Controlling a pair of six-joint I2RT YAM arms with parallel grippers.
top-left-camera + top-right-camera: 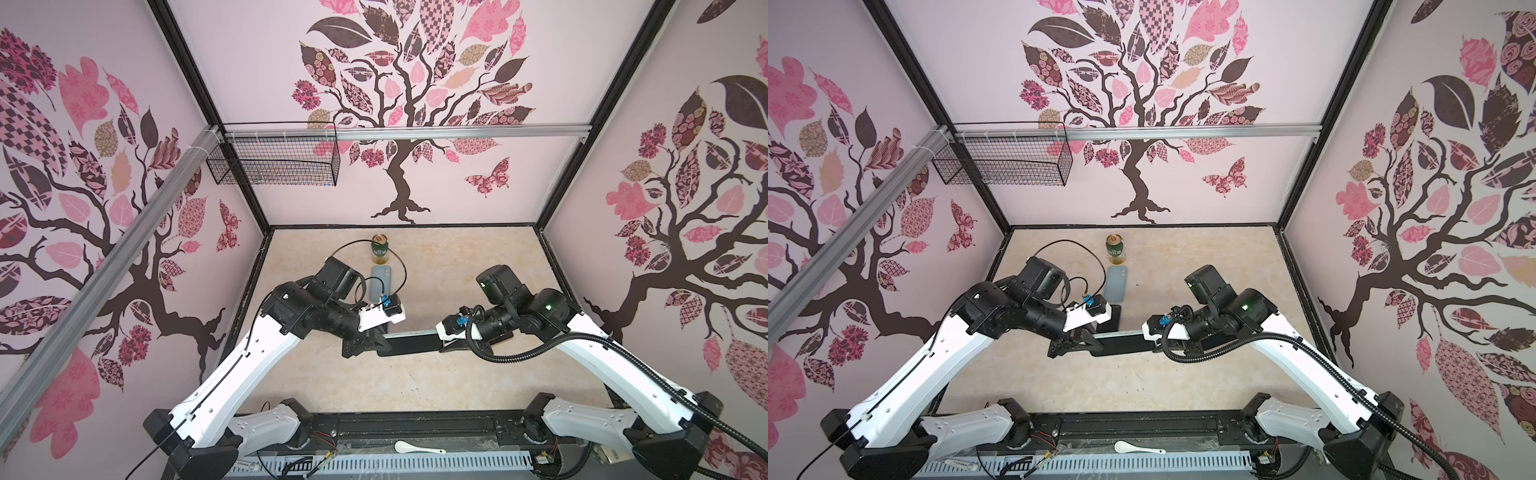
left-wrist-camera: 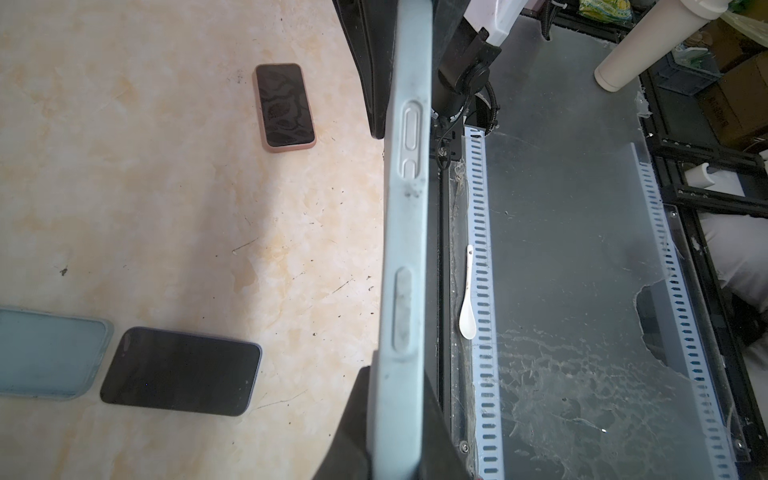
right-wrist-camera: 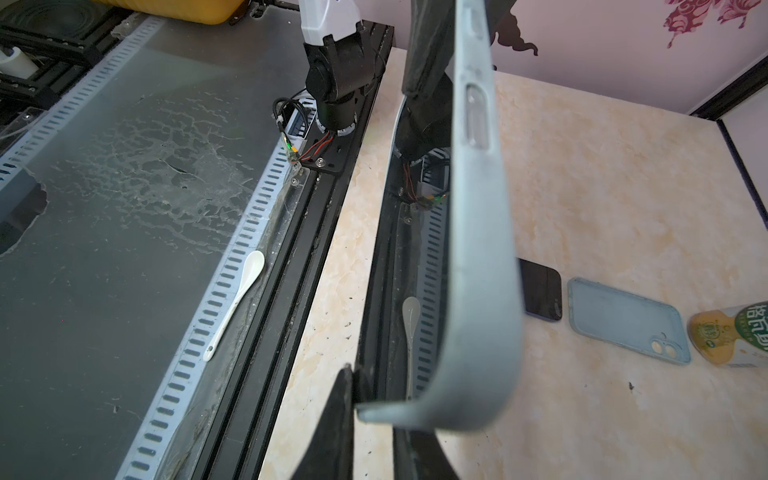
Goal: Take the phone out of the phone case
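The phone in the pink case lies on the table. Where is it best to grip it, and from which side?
Probably across its two long edges, coming straight down from above: the phone in the pink case lies flat, screen up, on the table, with nothing touching it.

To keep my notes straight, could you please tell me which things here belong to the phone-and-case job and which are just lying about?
Job: blue-cased phone, held between left hand and right hand.

Lying about, untouched: empty blue case, bare black phone, pink-cased phone, drink can, white spoon, wire basket.
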